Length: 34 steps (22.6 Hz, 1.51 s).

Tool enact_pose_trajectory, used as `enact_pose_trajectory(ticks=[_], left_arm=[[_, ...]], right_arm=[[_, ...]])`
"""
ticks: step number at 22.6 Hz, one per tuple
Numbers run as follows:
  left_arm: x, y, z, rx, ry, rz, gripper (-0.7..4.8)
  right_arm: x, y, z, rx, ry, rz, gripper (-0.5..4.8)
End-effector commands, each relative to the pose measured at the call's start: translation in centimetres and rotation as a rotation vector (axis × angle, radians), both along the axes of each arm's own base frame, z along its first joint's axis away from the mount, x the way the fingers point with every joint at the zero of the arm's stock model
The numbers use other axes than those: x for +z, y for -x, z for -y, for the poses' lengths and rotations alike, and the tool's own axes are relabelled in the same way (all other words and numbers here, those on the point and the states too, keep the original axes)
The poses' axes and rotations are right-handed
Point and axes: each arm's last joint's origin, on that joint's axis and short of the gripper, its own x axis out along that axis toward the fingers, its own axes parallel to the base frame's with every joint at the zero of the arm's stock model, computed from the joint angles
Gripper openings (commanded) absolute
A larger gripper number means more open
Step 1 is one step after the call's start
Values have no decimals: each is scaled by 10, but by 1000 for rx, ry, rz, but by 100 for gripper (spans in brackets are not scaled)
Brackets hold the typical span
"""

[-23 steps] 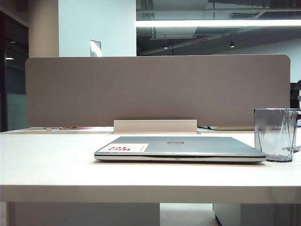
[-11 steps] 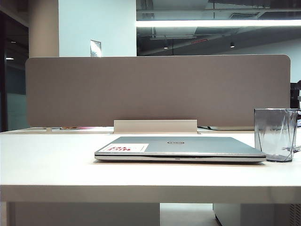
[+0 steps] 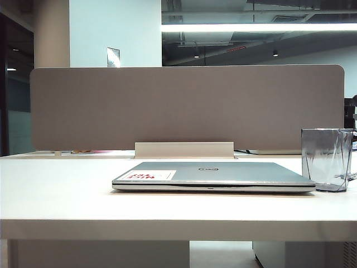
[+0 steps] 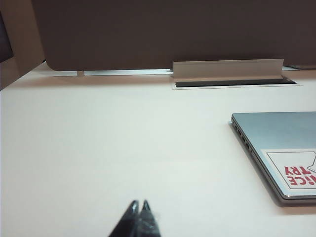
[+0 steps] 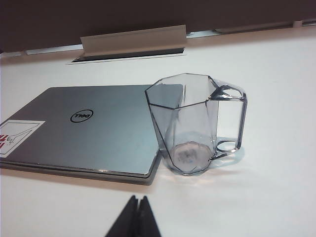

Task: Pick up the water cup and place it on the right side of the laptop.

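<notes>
the left gripper (image 4: 139, 206) sits low at the near edge of the white surface (image 4: 123, 143), its dark fingers (image 4: 132, 210) pressed together on nothing, with bare surface ahead of it and the laptop's left edge off to its right. the right gripper (image 5: 138, 201) is likewise at the near side, fingers (image 5: 131, 205) shut tip to tip and empty, with a strip of bare surface between it and the laptop's near right corner.

the laptop (image 3: 212, 176) lies closed and flat at the middle of the surface, lid up. its lid carries a round dell logo (image 5: 81, 116) and, toward the near left corner, a white sticker (image 3: 150, 175) with red print; only part of the letters show, so the words cannot be read in full. ports run along its left side.

the water cup (image 5: 193, 123) stands upright just beside the laptop's right edge, near its near right corner; whether they touch i cannot tell. it is clear, grey-tinted, faceted, empty, with a handle (image 5: 232, 121) turned away from the laptop. right of the cup the surface is bare.

farther back a pale raised flap (image 3: 184, 149) stands over a slot in the surface, and behind it a brown divider panel (image 3: 184, 106) closes off the far edge.
</notes>
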Motion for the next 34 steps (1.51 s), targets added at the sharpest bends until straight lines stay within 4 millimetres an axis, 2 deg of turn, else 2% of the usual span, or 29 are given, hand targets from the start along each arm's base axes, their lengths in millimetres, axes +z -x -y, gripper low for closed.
enact_pose_trajectory(ticks=[1,3,4,7,11,34], left_arm=[[2,0,0,-5,0,11,-3],[2,0,0,-5,0,11,-3],[2,0,0,-5,0,11,-3],[2,0,0,-5,0,11,-3],[2,0,0,-5,0,11,-3],[2,0,0,-5,0,11,-3]], right_arm=[[-1,0,0,-4,3,9,-8],[0,0,0,-4,13,13,-8],[2,-1,1,-36,82,46,-8],[9,-1,5,-169,67,111,-8],[9,-1,7,-231,88,110,-8],[7,-1,7,-225,92,96,-8]])
